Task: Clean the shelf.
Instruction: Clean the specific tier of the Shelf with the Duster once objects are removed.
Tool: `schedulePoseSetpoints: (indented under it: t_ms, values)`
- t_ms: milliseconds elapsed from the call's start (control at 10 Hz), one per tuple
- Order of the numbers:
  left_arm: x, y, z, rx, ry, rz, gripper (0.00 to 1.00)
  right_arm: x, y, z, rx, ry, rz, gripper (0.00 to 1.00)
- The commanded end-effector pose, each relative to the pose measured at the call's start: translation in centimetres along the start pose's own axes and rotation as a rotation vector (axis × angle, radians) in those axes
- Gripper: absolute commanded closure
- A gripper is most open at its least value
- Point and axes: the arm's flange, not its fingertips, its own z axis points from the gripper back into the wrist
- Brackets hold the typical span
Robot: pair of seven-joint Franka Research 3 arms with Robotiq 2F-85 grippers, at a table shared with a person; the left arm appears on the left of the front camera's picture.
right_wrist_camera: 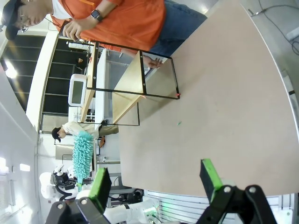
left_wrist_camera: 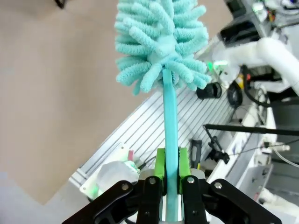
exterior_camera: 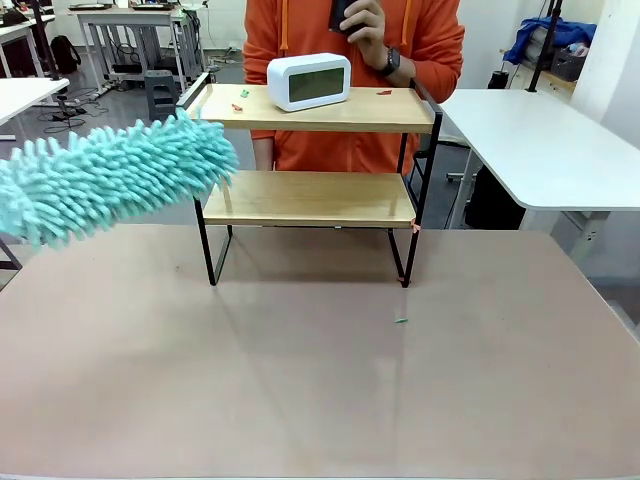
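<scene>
Clock (exterior_camera: 309,81) on shelf (exterior_camera: 310,198), table (exterior_camera: 300,400) beneath

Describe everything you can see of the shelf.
The shelf is a two-tier rack: two light wooden boards in a thin black metal frame on four slim legs. It stands upright on the brown table, before the person. Its top board carries a white clock and red and green scraps. A fluffy turquoise duster overlaps its left end; contact is unclear.

The duster (exterior_camera: 110,185) runs off the picture's left edge and hides part of the shelf's (exterior_camera: 310,198) left side.
</scene>
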Motion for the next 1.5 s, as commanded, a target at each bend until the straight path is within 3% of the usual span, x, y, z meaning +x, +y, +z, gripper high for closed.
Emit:
schedulePoseSetpoints:
  t_ms: [0, 200, 300, 500, 700, 800, 1100, 1400]
  values:
    - [4.0, -1.1, -3.2, -0.046, 0.139, -0.065, 0.88, 0.2, 0.2, 0.0, 0.026, -0.011, 0.026, 0.00]
    - [7.8, -2.4, -7.7, -0.009, 0.273, -0.073, 0.88, 0.2, 0.2, 0.0, 0.026, -0.011, 0.026, 0.00]
    - [9.5, -3.3, -9.7, -0.022, 0.286, -0.074, 0.88, 0.2, 0.2, 0.0, 0.026, -0.011, 0.026, 0.00]
    - [12.4, -4.5, -13.4, 0.014, 0.215, -0.036, 0.88, 0.2, 0.2, 0.0, 0.026, -0.011, 0.026, 0.00]
    - [14.8, -4.9, -15.8, 0.108, 0.023, 0.036, 0.88, 0.2, 0.2, 0.0, 0.026, -0.011, 0.026, 0.00]
    - [15.4, -5.1, -16.3, 0.116, -0.011, 0.046, 0.88, 0.2, 0.2, 0.0, 0.026, -0.011, 0.026, 0.00]
    - [17.3, -4.9, -18.6, 0.162, -0.006, 0.044, 0.88, 0.2, 0.2, 0.0, 0.026, -0.011, 0.026, 0.00]
    - [20.4, -4.0, -21.5, 0.214, -0.064, 0.072, 0.88, 0.2, 0.2, 0.0, 0.026, -0.011, 0.026, 0.00]
